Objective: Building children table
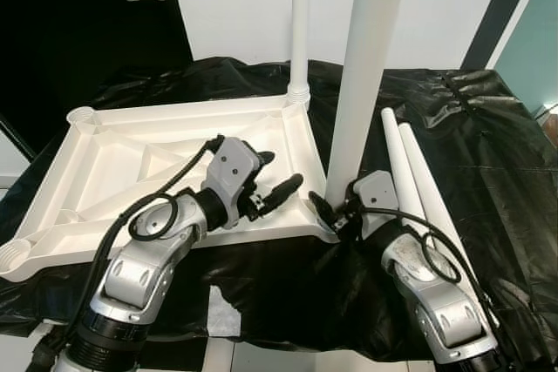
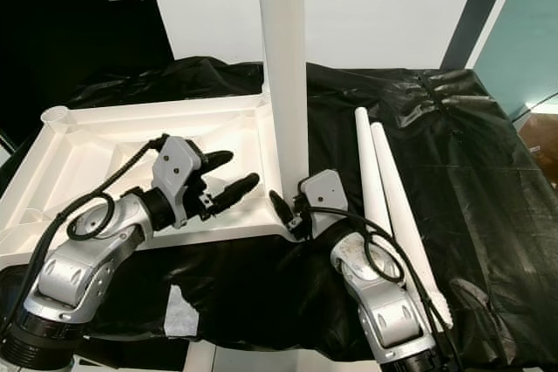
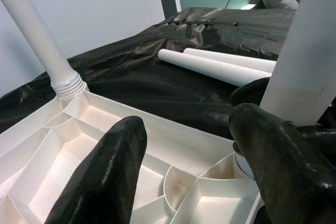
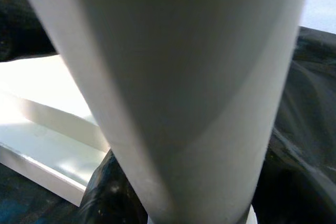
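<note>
Black fingers [image 3: 105,177] of the left hand [image 1: 272,179] spread open over the upturned white tabletop [image 1: 105,163], near its edge. Just beside it, the right hand [image 1: 336,212] grips an upright leg [image 1: 366,67] at the corner socket; two loose legs [image 1: 410,163] lie beyond.

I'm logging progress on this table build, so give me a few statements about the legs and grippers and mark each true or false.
1. One leg already stands upright in the far corner socket of the upturned white tabletop. True.
2. The right gripper is empty. False: it is closed around a leg held upright at the tabletop's near corner.
3. Two spare legs lie side by side on the black sheet. True.
4. The left gripper holds a leg. False: its fingers are open and empty, above the tabletop.
5. All four legs are fitted. False: two corner sockets on the robot's left, such as this socket, are empty.
</note>
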Robot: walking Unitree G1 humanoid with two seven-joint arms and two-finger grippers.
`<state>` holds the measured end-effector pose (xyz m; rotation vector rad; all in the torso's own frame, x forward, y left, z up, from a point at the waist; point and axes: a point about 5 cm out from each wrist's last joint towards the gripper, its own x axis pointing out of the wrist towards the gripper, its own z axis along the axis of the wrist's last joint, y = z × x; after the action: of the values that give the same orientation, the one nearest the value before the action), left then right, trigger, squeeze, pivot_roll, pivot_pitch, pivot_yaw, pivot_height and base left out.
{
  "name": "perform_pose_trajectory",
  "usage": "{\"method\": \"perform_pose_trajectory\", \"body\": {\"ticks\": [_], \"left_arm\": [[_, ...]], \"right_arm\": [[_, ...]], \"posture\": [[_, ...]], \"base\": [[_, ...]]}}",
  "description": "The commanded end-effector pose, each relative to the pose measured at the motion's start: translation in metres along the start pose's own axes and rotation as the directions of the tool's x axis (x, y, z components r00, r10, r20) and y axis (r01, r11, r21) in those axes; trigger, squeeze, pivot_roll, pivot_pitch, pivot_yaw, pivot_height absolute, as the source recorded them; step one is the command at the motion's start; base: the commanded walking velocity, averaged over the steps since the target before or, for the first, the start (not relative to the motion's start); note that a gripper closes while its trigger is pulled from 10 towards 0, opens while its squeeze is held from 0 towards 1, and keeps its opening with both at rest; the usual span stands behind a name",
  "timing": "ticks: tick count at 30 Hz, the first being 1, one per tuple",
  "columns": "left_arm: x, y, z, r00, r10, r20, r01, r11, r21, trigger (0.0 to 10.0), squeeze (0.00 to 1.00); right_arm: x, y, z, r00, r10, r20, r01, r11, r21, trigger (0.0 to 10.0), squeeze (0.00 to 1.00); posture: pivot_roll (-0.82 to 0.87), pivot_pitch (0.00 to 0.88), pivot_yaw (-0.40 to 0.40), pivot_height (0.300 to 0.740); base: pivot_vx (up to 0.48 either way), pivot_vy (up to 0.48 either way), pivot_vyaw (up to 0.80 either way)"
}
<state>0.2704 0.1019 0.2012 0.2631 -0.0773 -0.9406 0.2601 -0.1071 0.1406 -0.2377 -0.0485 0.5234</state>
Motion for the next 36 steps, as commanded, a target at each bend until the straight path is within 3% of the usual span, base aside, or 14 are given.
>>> {"method": "perform_pose_trajectory", "body": {"ticks": [1,3,5,8,10,15,19,24,31,33,36], "left_arm": [[0.000,-0.001,-0.002,0.999,-0.035,-0.012,0.035,0.999,0.009,10.0,0.00],[0.000,0.000,-0.002,0.999,-0.035,-0.014,0.035,0.999,0.009,10.0,0.00],[0.000,0.000,-0.002,0.999,-0.034,-0.014,0.035,0.999,0.009,10.0,0.00],[-0.001,0.000,-0.003,0.999,-0.032,-0.015,0.032,0.999,0.011,10.0,0.00],[0.000,0.000,-0.003,0.999,-0.032,-0.014,0.032,0.999,0.011,10.0,0.00],[0.000,0.000,-0.003,0.999,-0.031,-0.013,0.031,0.999,0.012,10.0,0.00],[0.001,-0.001,-0.003,0.999,-0.032,-0.012,0.032,0.999,0.012,10.0,0.00],[0.001,-0.001,-0.002,1.000,-0.030,-0.011,0.030,0.999,0.013,10.0,0.00],[0.000,0.000,-0.002,1.000,-0.028,-0.009,0.028,1.000,0.014,10.0,0.00],[0.000,0.000,-0.002,1.000,-0.028,-0.010,0.028,1.000,0.014,10.0,0.00],[0.001,0.000,-0.002,0.999,-0.032,-0.010,0.032,0.999,0.013,10.0,0.00]], "right_arm": [[-0.008,0.002,-0.029,0.992,0.020,-0.127,-0.013,0.998,0.054,10.0,0.00],[-0.010,0.003,-0.030,0.993,0.025,-0.113,-0.012,0.993,0.119,10.0,0.00],[-0.010,0.003,-0.030,0.993,0.026,-0.112,-0.012,0.993,0.121,10.0,0.00],[-0.008,-0.006,-0.032,0.991,0.000,-0.131,0.034,0.965,0.259,10.0,0.00],[-0.005,-0.009,-0.030,0.989,0.008,-0.148,0.036,0.956,0.290,10.0,0.00],[-0.001,-0.017,-0.036,0.971,0.004,-0.239,0.075,0.943,0.323,10.0,0.00],[0.000,-0.025,-0.036,0.968,-0.003,-0.251,0.089,0.940,0.331,10.0,0.00],[0.002,-0.032,-0.034,0.967,-0.032,-0.253,0.141,0.894,0.425,10.0,0.00],[0.000,-0.041,-0.038,0.953,-0.109,-0.283,0.238,0.846,0.478,10.0,0.00],[0.000,-0.041,-0.038,0.952,-0.111,-0.284,0.240,0.847,0.474,10.0,0.00],[0.000,-0.034,-0.033,0.962,-0.066,-0.266,0.136,0.957,0.255,10.0,0.00]], "posture": [[-0.03,0.024,0.015,0.740],[-0.03,0.024,0.015,0.740],[-0.03,0.024,0.015,0.740],[-0.02,0.016,0.014,0.740],[-0.02,0.011,0.012,0.740],[-0.02,0.003,0.008,0.740],[-0.02,0.002,0.004,0.740],[-0.02,0.000,0.002,0.740],[-0.02,0.000,0.004,0.740],[-0.03,0.000,0.007,0.740],[-0.03,0.000,0.009,0.740]], "base": [[0.000,0.000,0.00],[0.000,0.000,0.00],[0.000,0.000,0.00],[0.000,0.000,0.00],[0.000,0.000,0.00],[0.000,0.000,0.00],[0.000,0.000,0.00],[0.000,0.000,0.00],[0.000,0.000,0.00],[0.000,0.000,0.00],[0.000,0.000,0.00]]}}
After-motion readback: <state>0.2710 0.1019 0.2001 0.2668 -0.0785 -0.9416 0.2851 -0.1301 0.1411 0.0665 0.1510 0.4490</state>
